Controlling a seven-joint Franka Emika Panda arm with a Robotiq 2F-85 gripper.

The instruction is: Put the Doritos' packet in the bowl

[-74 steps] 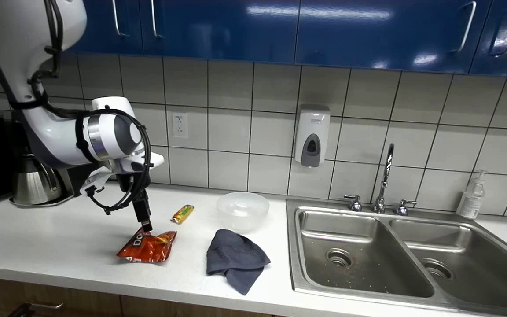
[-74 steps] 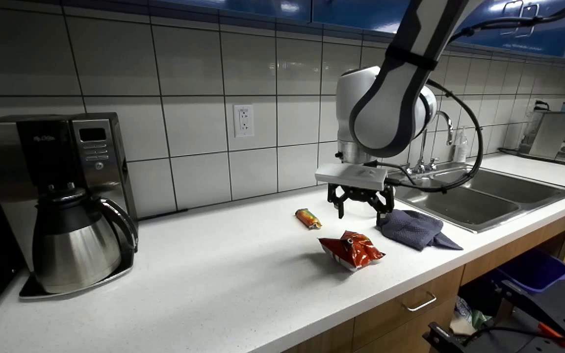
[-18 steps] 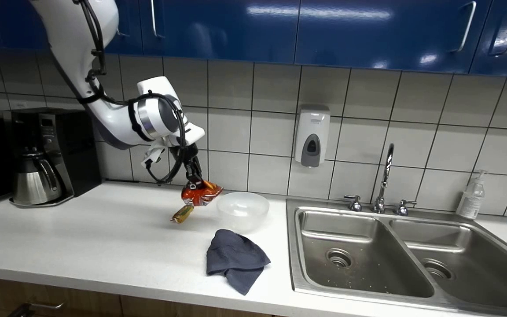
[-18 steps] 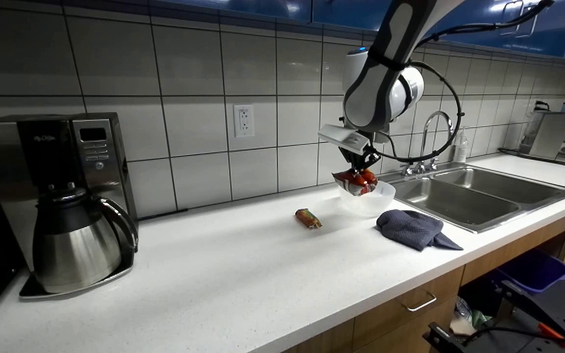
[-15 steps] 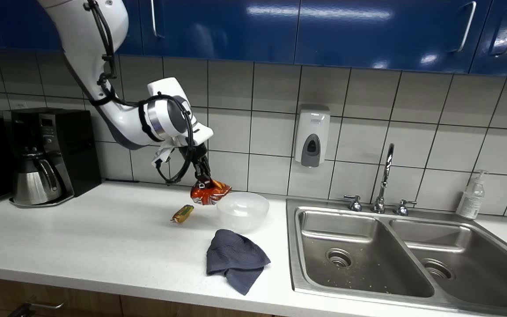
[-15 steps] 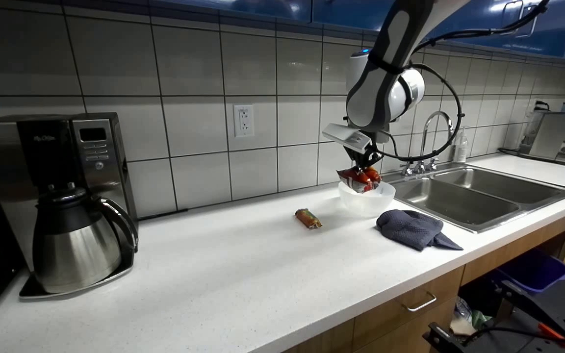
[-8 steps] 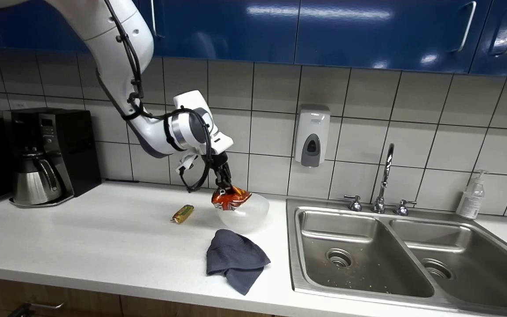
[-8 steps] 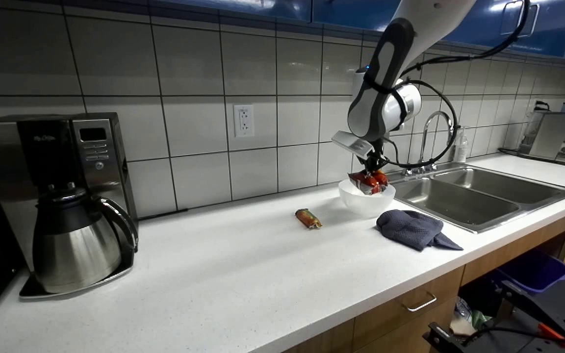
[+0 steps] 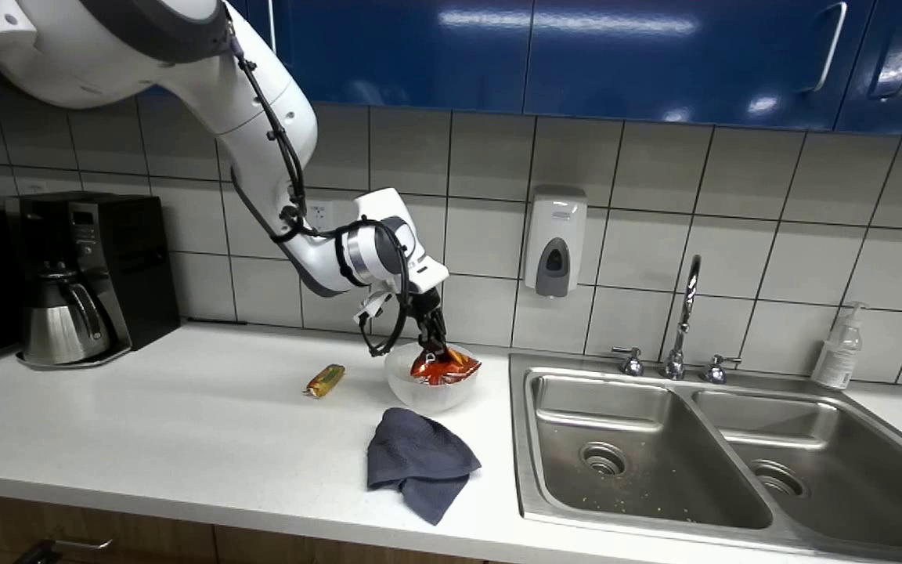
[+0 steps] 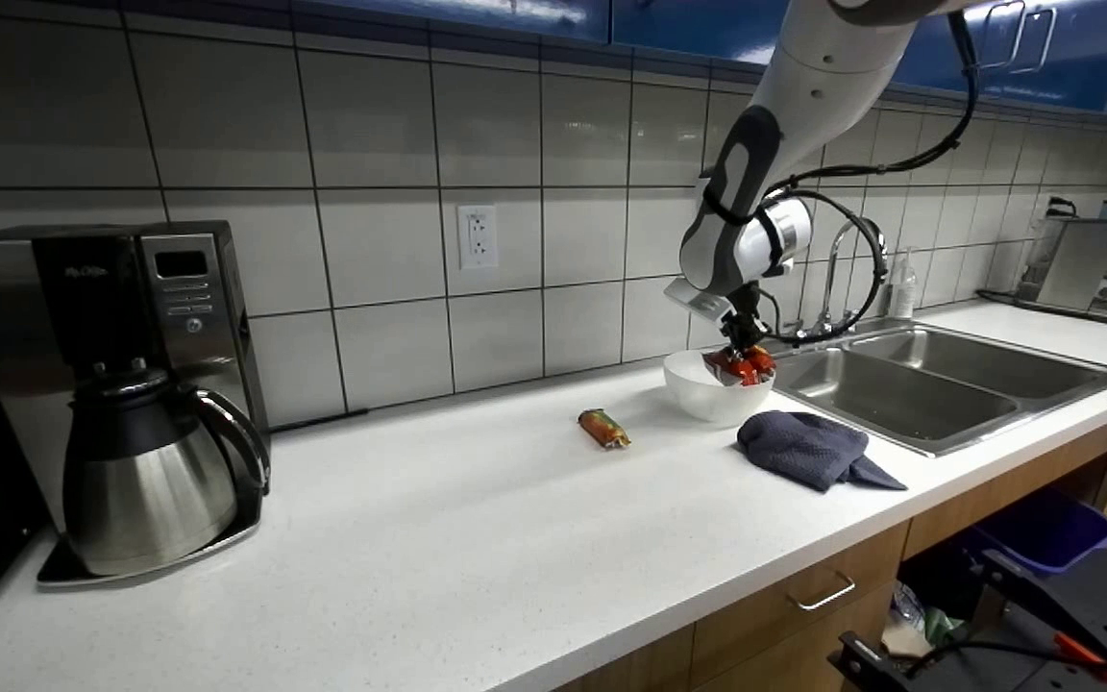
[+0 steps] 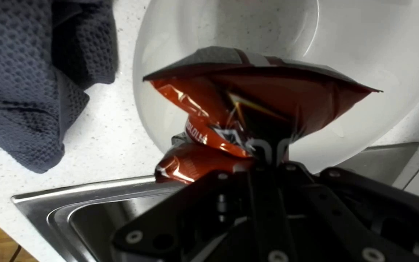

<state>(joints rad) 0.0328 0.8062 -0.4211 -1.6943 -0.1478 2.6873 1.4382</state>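
Observation:
My gripper (image 9: 435,352) is shut on the Doritos' packet (image 9: 446,368), a crinkled red-orange bag pinched at its middle. In the wrist view the packet (image 11: 315,94) bulges out on both sides of the fingertips, which the bag partly hides. Below it is the bowl (image 9: 416,398), whitish and translucent, on the counter. Both exterior views put the packet (image 10: 753,365) low at the bowl's (image 10: 702,396) mouth, toward the sink side. From the wrist, one packet end overhangs the rim toward the sink. Whether the bag touches the bowl I cannot tell.
A dark blue-grey cloth (image 9: 421,462) lies close in front of the bowl. The tiny yellow packet (image 9: 325,381) rests to the bowl's coffee-maker side. Steel sink basins (image 9: 639,454) with a faucet (image 9: 686,313) adjoin the bowl. A coffee maker (image 10: 111,384) stands at the counter's far end.
The gripper took the packet off the counter, lifted it and carried it toward the sink. Over the last second it moved from beside the bowl to over it, and lower. Bowl and cloth stayed put.

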